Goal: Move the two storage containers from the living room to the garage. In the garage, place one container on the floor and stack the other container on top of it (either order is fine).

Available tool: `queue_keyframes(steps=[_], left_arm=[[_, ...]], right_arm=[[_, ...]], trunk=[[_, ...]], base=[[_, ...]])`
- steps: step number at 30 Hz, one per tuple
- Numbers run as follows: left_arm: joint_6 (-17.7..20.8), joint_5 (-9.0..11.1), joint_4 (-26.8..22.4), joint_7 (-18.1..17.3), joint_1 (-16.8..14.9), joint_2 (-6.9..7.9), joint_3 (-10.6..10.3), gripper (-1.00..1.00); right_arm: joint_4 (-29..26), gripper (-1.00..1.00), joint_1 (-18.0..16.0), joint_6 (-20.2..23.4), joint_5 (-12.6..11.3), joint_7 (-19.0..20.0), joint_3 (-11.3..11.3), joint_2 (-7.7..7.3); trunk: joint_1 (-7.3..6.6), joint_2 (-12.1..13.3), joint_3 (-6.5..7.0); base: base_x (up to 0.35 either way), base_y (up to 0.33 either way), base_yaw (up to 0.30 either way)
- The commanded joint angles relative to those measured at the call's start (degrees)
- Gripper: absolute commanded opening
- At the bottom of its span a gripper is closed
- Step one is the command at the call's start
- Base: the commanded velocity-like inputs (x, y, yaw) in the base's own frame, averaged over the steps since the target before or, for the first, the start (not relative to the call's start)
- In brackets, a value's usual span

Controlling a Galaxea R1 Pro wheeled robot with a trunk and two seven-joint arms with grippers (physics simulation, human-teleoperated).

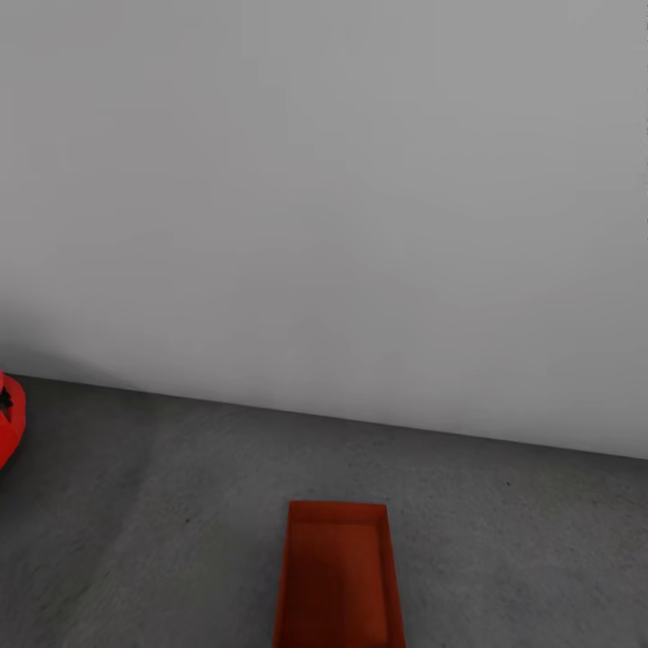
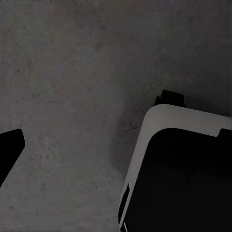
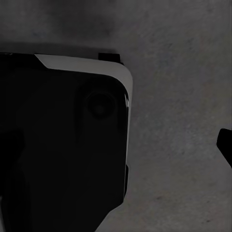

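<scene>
One orange-red storage container [image 1: 337, 576], open-topped and empty, lies on the dark grey concrete floor [image 1: 162, 504] of the garage, straight ahead of me and cut off by the lower edge of the head view. In the left wrist view one black fingertip [image 2: 10, 147] of my left gripper sits at the picture's edge above bare floor. The right wrist view has one black fingertip [image 3: 225, 145] of my right gripper at its edge. Nothing lies between the fingers of either gripper; both stand open. Where the grippers are relative to the container cannot be told.
A plain white-grey wall [image 1: 324, 198] rises close behind the container. A bit of the red car [image 1: 7, 427] pokes in at the far left. My own black and white base [image 2: 183, 174] [image 3: 63, 145] shows below both wrists.
</scene>
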Motion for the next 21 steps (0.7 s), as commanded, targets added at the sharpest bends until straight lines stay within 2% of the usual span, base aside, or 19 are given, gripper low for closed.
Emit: queue_keyframes(steps=[1,21], left_arm=[[-0.2,0.4,0.0,0.1,0.0,0.00,-0.1,1.00],[-0.2,0.4,0.0,0.1,0.0,0.00,-0.1,1.00]], right_arm=[[0.2,1.00,-0.1,-0.3,-0.5,0.0,0.5,0.02],[0.2,1.00,-0.1,-0.3,-0.5,0.0,0.5,0.09]], trunk=[[0.00,0.0,0.04],[0.00,0.0,1.84]], base=[[0.000,0.000,0.000],[0.000,0.000,0.000]])
